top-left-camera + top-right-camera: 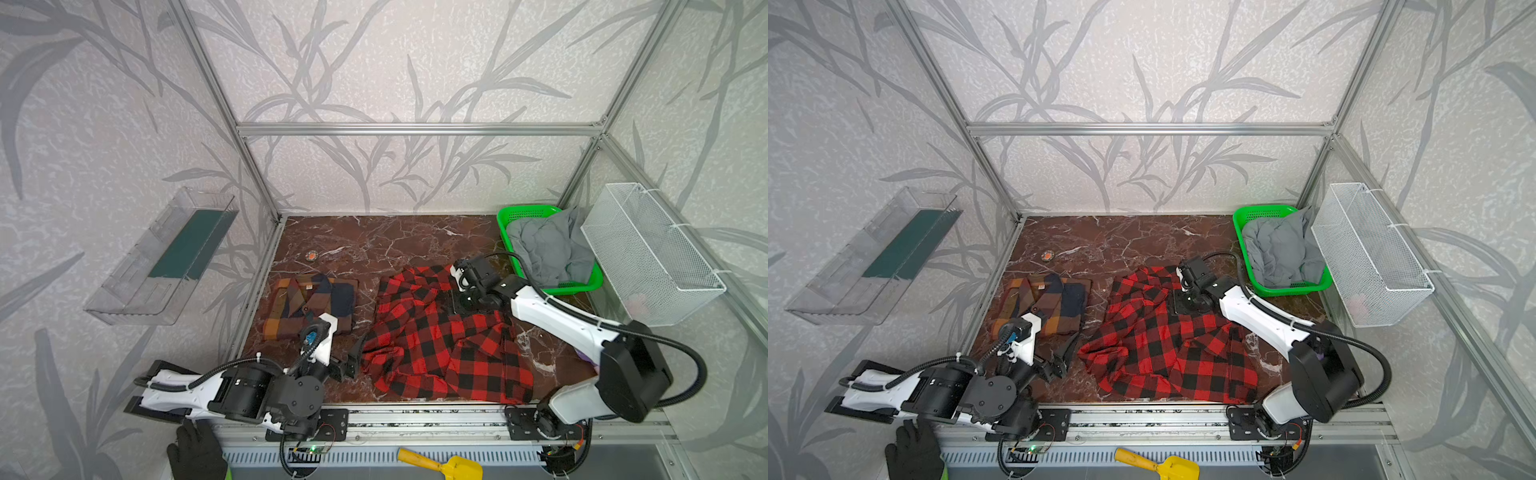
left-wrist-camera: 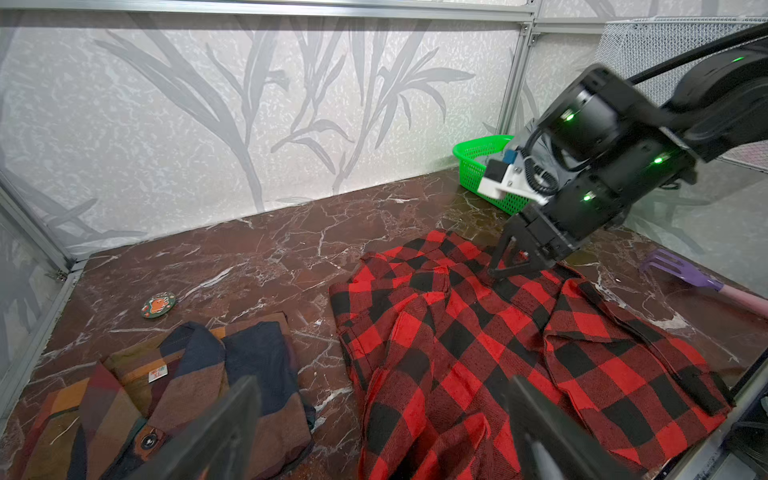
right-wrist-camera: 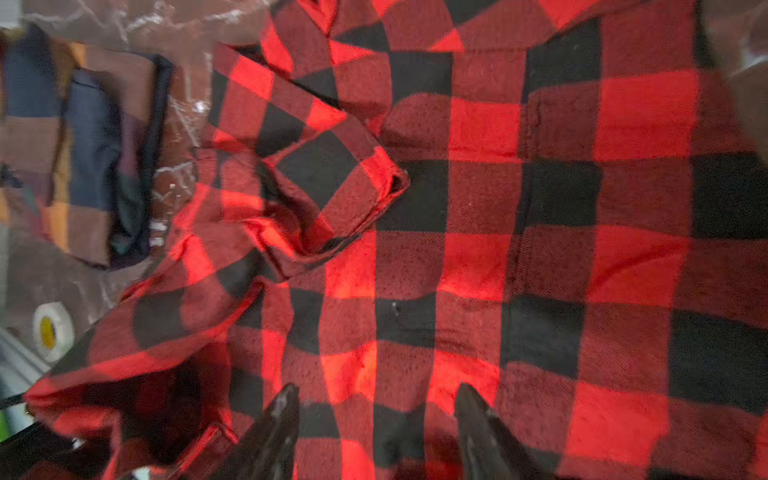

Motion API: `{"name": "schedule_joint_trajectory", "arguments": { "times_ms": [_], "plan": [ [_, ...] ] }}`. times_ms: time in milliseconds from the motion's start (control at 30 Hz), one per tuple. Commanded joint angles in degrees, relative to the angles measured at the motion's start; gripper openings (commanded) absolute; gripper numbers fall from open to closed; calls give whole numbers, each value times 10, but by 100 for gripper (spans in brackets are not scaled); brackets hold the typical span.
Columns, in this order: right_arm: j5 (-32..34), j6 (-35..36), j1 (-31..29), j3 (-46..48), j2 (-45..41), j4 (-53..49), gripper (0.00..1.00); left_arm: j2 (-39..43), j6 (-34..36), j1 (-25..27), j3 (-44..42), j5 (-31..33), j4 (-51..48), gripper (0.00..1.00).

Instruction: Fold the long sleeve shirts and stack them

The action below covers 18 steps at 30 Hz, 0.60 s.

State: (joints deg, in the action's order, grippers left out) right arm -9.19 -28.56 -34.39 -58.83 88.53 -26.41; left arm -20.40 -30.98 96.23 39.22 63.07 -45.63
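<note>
There are two shirts: one red-and-black checked shirt (image 1: 440,345) and one brown plaid shirt (image 1: 309,305). There are two baskets, one green basket (image 1: 523,212) and one white wire basket (image 1: 648,257), plus one clear tray (image 1: 137,282). One each: grey cloth (image 1: 548,249), round badge (image 1: 311,255), yellow scoop (image 1: 457,467), purple fork (image 2: 673,266), black glove (image 1: 195,453).

Matt woven shirt (image 1: 440,345), glossy marbled tabletop (image 1: 374,241)

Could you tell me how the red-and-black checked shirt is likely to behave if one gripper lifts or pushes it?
Probably floppy: the red-and-black shirt lies rumpled in soft folds. Lifted at one point, the rest would likely sag and drag on the table. Pushed, it would likely bunch rather than slide whole, as its already creased edges suggest.
</note>
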Motion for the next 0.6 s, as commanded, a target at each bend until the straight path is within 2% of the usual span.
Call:
{"name": "schedule_joint_trajectory", "arguments": {
  "times_ms": [0, 200, 367, 467, 567],
  "plan": [
    [13, -18, -3, -28, 68, 39, 59, -23, -9, 1, -5, 14, -13, 93],
    [41, -32, 19, -41, 161, 71, 56, -31, 13, -1, -17, 14, 9, 99],
    [42, -55, 62, -50, 205, 104, 53, 17, 109, -18, -73, -42, 125, 99],
    [46, -68, 90, -52, 213, 126, 51, 36, 143, -53, -91, -76, 167, 99],
    [29, -66, 112, -73, 229, 129, 51, -3, 152, -108, -85, -131, 187, 99]
  ]
}}
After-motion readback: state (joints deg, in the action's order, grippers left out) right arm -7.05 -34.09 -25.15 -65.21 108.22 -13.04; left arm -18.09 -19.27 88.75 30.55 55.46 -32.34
